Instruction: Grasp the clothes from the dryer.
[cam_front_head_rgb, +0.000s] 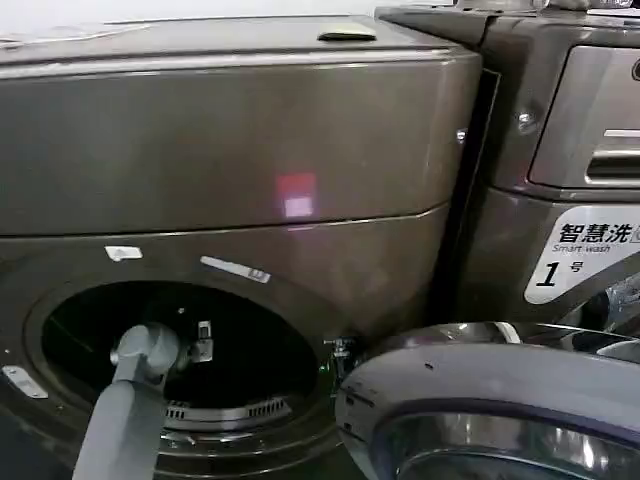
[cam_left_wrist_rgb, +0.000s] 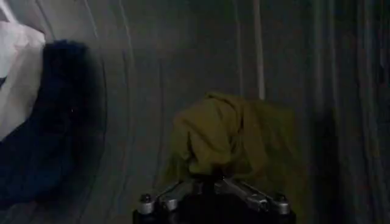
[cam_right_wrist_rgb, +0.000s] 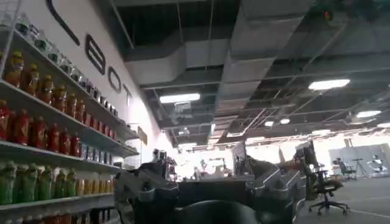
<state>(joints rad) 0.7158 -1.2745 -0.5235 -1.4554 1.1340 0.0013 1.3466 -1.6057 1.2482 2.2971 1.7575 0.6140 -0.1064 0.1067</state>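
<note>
The bronze-grey dryer (cam_front_head_rgb: 230, 150) has its round porthole (cam_front_head_rgb: 180, 350) open, and my left arm (cam_front_head_rgb: 125, 410) reaches through it into the dark drum. In the left wrist view a yellow-green cloth (cam_left_wrist_rgb: 231, 134) bunches up against the drum wall. My left gripper (cam_left_wrist_rgb: 210, 179) has its fingers drawn together on the cloth's lower edge. A dark navy piece (cam_left_wrist_rgb: 55, 140) and a white piece (cam_left_wrist_rgb: 18, 73) lie apart from it, farther round the drum. My right gripper (cam_right_wrist_rgb: 210, 190) is held away from the machine, facing the room, fingers spread with nothing between them.
The dryer's open door (cam_front_head_rgb: 490, 410) swings out at the lower right of the porthole. A second machine (cam_front_head_rgb: 560, 150) with a silver panel and a white "1" sticker (cam_front_head_rgb: 585, 255) stands close on the right. Shelves of bottles (cam_right_wrist_rgb: 42, 128) line the room.
</note>
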